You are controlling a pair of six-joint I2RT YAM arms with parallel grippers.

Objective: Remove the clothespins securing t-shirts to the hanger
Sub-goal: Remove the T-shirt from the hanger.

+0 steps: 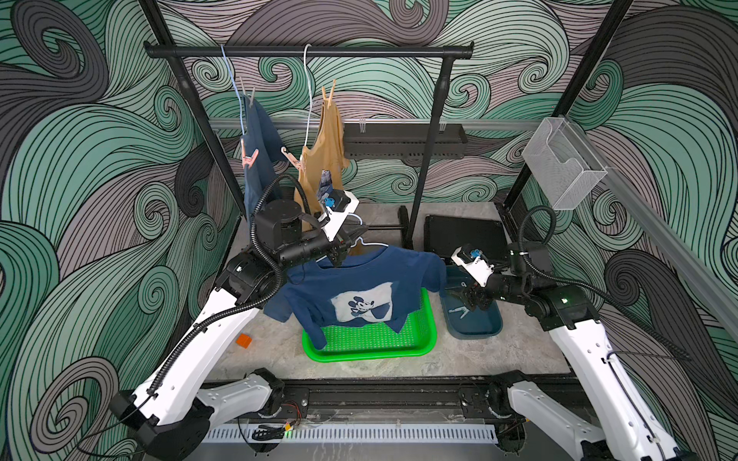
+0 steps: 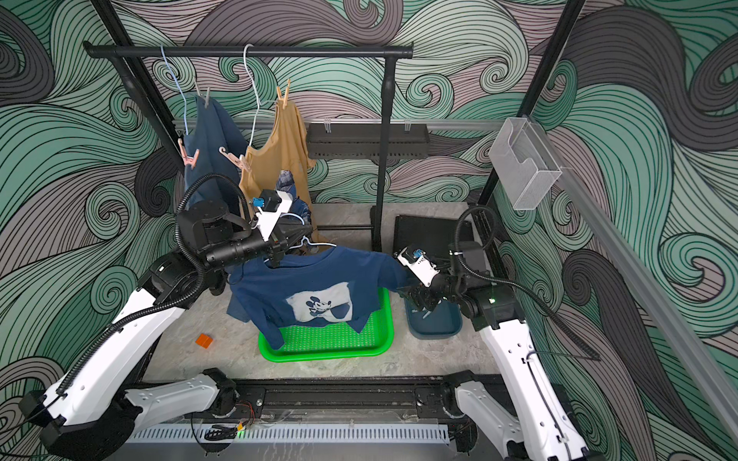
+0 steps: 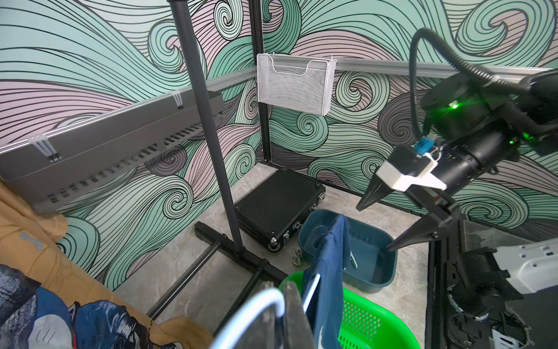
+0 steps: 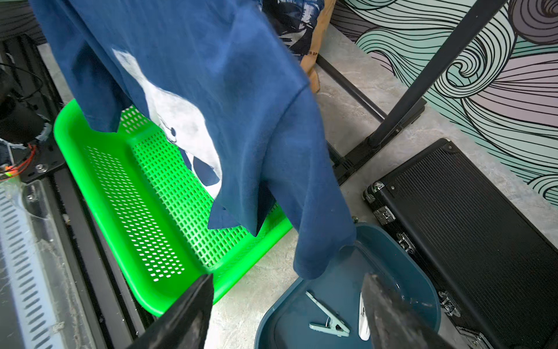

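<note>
- Left hand point(image 1: 357, 232) pinches the hanger point(image 1: 371, 244), navy shirt point(image 1: 359, 287) dangling over the green tray point(image 1: 359, 356) mid-bench.
- Right hand point(image 4: 285, 285) is spread above the bin point(image 4: 416, 272) by the bench's right edge; two pegs point(image 4: 329, 323) lie inside.
- Risk: the sleeve point(image 4: 320, 241) droops into the bin, so a closing hand could snag cloth.
- The shirt shows no pegs and may slide off if the hanger twists.

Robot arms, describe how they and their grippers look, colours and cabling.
Both the left arm and right arm have white shells, black joints and a black corrugated cable. The left gripper and right gripper have black pointed fingers under a white camera mount with a blue plug.
</note>
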